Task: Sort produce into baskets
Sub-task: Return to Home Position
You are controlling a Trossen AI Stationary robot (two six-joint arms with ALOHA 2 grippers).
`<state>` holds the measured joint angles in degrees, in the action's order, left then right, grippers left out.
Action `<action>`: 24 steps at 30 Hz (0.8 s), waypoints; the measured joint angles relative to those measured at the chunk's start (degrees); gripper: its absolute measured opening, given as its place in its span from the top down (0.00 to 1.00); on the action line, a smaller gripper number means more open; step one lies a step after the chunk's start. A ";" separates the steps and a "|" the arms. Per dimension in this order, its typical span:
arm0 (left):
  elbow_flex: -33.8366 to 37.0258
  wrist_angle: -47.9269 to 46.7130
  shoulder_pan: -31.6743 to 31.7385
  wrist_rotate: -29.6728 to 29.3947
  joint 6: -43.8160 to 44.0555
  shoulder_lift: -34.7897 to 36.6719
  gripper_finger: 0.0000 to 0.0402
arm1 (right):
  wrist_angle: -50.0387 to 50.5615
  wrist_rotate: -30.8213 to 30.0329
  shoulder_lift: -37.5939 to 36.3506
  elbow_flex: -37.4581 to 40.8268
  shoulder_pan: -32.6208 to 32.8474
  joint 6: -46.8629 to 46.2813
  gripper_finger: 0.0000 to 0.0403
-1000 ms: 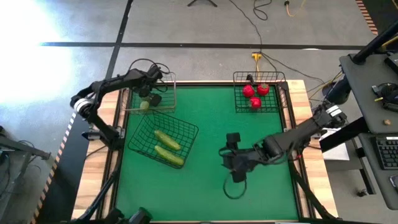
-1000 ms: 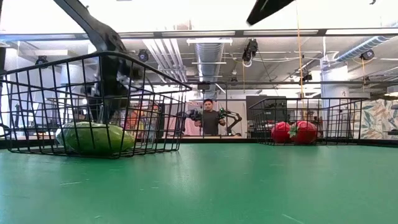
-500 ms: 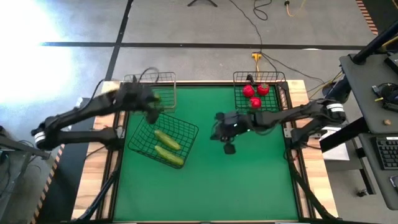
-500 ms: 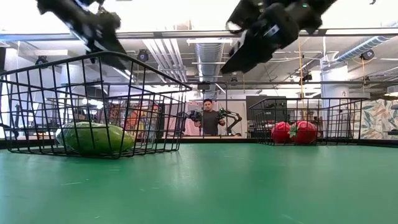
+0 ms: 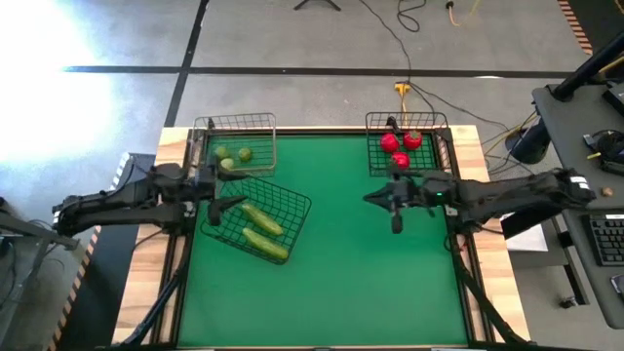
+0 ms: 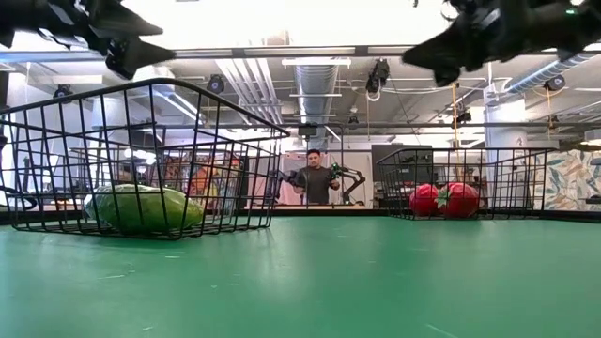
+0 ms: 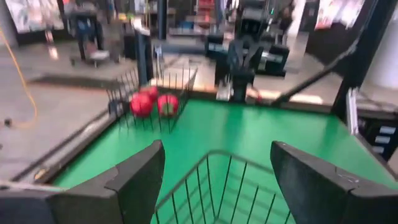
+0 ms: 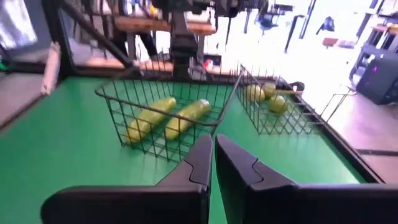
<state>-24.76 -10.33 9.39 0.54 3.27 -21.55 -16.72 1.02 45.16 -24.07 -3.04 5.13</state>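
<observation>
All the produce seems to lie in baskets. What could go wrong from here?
The open left tool hangs above the rim of the skewed black wire basket holding long light-green cucumbers; pulling back low, it might hook and drag that basket. The shut right tool and its arm lie near the corner black wire basket of red round tomatoes and might nudge it.

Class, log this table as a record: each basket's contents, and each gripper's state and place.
tan basket: three limes
left black basket: two cucumbers
right black basket: three tomatoes
left gripper: open, raised by the left black basket
right gripper: shut, raised over the table, near the right black basket
</observation>
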 joint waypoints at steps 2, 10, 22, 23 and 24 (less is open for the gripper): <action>0.84 1.50 -0.05 0.02 0.04 1.49 0.32 | -0.37 0.00 -4.25 2.20 0.00 -0.98 0.97; 11.31 17.19 -1.55 0.02 3.02 6.33 0.38 | 0.56 -1.05 -19.90 11.52 -0.01 -2.65 0.97; 15.40 17.86 -5.46 -0.07 4.01 14.70 0.42 | 19.59 -1.10 -37.02 15.23 0.17 -8.99 0.97; 16.05 17.88 -6.03 -0.22 4.34 15.34 0.42 | 19.88 -1.09 -38.37 15.65 0.17 -8.99 0.97; 16.92 18.15 -6.63 -0.89 4.58 15.80 0.42 | 19.83 -1.10 -39.62 16.24 0.17 -8.99 0.97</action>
<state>-7.84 7.82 2.76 -0.36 7.85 -5.75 3.11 -0.09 5.55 -7.83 -2.87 -3.86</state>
